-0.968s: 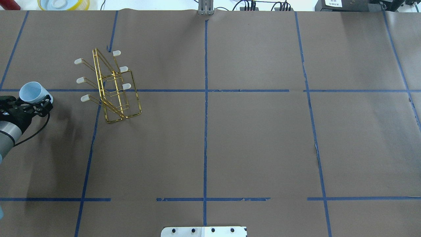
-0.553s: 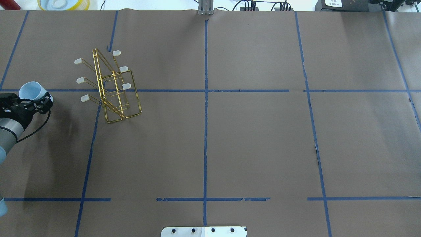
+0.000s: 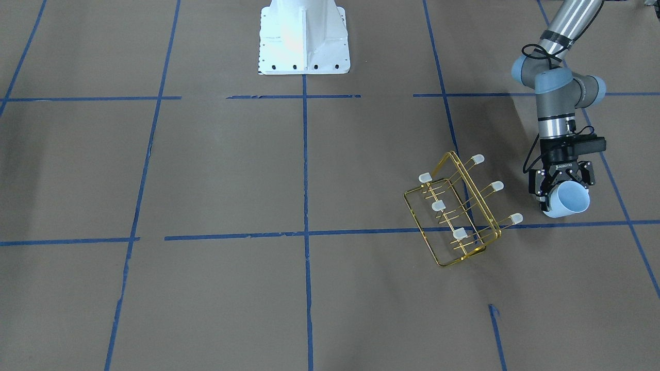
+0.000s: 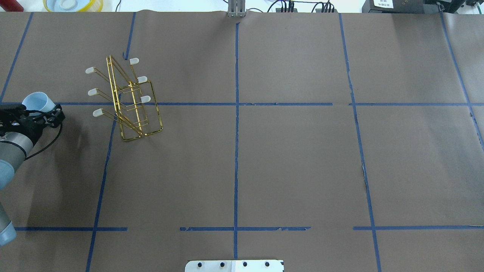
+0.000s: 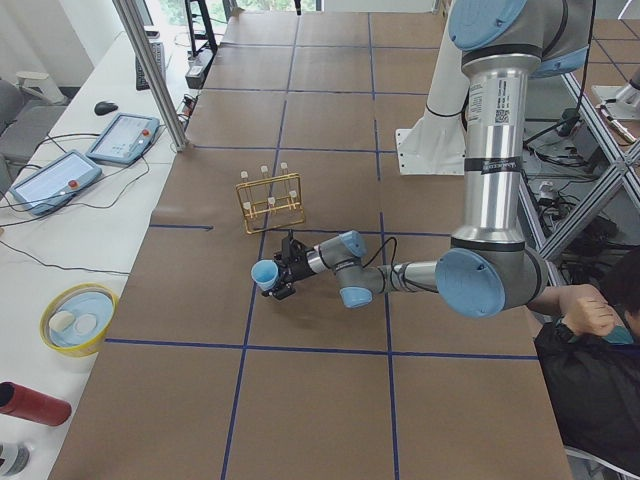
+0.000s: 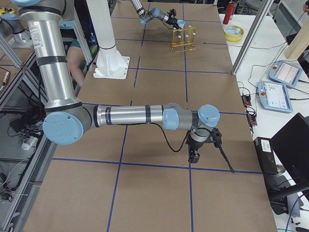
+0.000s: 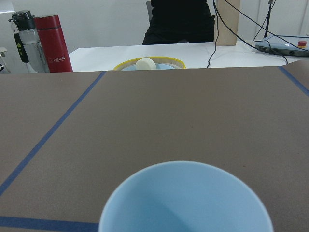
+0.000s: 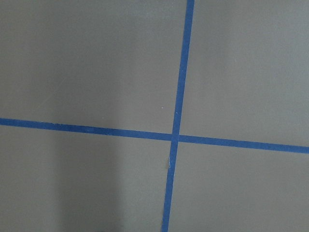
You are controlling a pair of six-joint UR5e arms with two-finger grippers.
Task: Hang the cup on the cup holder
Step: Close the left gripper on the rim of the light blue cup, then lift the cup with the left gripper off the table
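The cup (image 4: pixel 36 101) is a small pale-blue tumbler between the fingers of my left gripper (image 4: pixel 38 112), which is open around it at the table's far left, above the brown paper. The cup lies tilted, with its open mouth facing away from the robot. It fills the bottom of the left wrist view (image 7: pixel 183 200). The cup holder (image 4: pixel 128 100), a gold wire rack with white-capped prongs, stands to the right of the cup, apart from it. In the front view the cup (image 3: pixel 570 202) is right of the rack (image 3: pixel 454 216). My right gripper (image 6: pixel 195 153) shows only in the exterior right view, open and empty.
A yellow-rimmed bowl (image 4: pixel 72 4) and a red bottle (image 7: pixel 53 43) stand beyond the table's far edge. The robot base (image 3: pixel 304 36) is at the near middle. Blue tape lines cross the brown paper. The right arm stretches low over the table's right part.
My left gripper has shifted slightly farther from the robot with the cup, and its wrist has turned a little. The rack has not moved.
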